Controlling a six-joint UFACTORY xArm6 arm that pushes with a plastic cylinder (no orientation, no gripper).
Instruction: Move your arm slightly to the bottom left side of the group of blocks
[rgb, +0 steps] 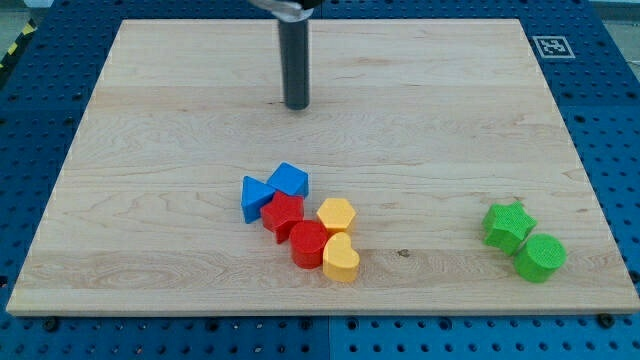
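Observation:
A group of blocks lies low in the middle of the wooden board (150, 150): a blue triangle-like block (255, 197), a blue cube-like block (290, 180), a red star-like block (283, 214), a red round block (308, 244), a yellow hexagon-like block (337, 215) and a yellow heart-like block (341, 259). They touch one another. My tip (297, 105) stands on the board well above the group in the view, apart from every block. The dark rod rises from it to the view's top.
A green star block (509, 224) and a green round block (541, 257) lie together near the board's lower right. A black-and-white marker (551, 46) is at the top right corner. Blue perforated table surrounds the board.

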